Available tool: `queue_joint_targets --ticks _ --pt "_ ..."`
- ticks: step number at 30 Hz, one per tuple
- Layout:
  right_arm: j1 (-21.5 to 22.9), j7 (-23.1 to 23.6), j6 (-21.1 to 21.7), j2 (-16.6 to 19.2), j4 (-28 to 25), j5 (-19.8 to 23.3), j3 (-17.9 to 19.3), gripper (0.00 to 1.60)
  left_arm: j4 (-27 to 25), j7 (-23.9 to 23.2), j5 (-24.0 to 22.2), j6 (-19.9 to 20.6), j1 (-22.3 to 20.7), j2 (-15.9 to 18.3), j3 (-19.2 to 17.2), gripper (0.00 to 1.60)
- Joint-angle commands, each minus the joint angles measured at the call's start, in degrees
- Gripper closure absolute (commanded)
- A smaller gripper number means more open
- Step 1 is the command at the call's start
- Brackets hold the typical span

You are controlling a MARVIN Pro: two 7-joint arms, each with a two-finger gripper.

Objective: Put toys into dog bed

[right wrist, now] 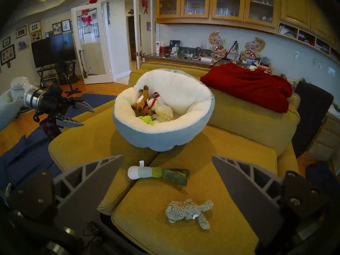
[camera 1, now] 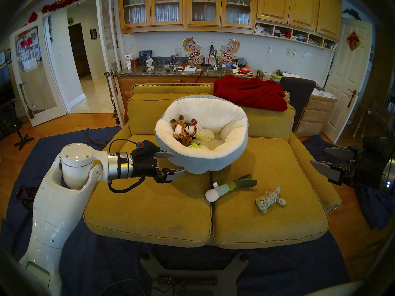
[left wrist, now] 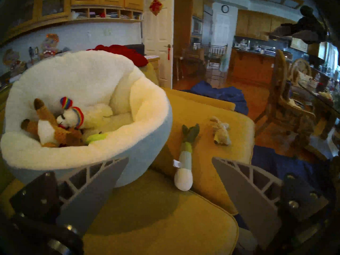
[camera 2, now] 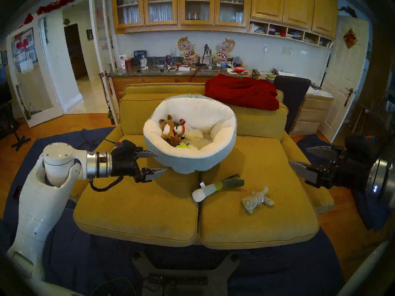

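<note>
Three toys in: I count the reindeer [camera 1: 181,131], the lamb [camera 1: 199,132] and the lime-green cactus [camera 1: 195,145] lying together in the dog bed [camera 1: 203,161], piled on the side nearest my left gripper.
Two toys out: the leek [camera 1: 229,187] and the grey fuzzy animal [camera 1: 269,199] lie on the sofa cushion [camera 1: 277,225], apart from each other.
Left gripper [camera 1: 172,163]: jaws spread wide, nothing between them; the bed's blue outer wall sits just ahead of its fingertips, not touching as far as I can tell.
Right gripper [camera 1: 324,158]: jaws also wide apart and empty, hovering off the sofa's right end; both loose toys lie below and ahead of it, the fuzzy animal closer, the leek beyond.
Step in hand: I judge I am between picks, with the third drop done and the fourth toy not yet approached.
Next move: I would send the right gripper down over the fuzzy animal, straddle its body with the fingers, close, then carry it left over the bed's lobed rim.
Watch for: soft plush squashing flat, so the fingers must reach into the cushion surface.
</note>
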Motion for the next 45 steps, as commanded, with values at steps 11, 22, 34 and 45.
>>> queue_joint_targets --ticks 11,22,34,45 --pt "0.1 0.0 0.0 0.3 0.0 -0.1 0.7 0.0 -1.0 0.3 -1.2 0.6 -0.4 -0.8 -1.4 0.0" --pt "-3.4 1.0 6.0 8.5 0.0 3.7 2.8 0.0 -0.9 0.2 -0.9 0.7 -0.4 -1.0 -1.4 0.0" --pt "-10.2 -3.3 4.9 14.3 0.0 0.0 0.2 0.0 -0.9 -0.1 -0.7 0.7 -0.4 -1.2 -1.6 0.0" --pt "-11.9 -7.1 0.8 18.9 4.3 -7.3 -8.1 0.0 -0.9 -0.3 -0.6 0.8 -0.4 -1.4 -1.7 0.0"
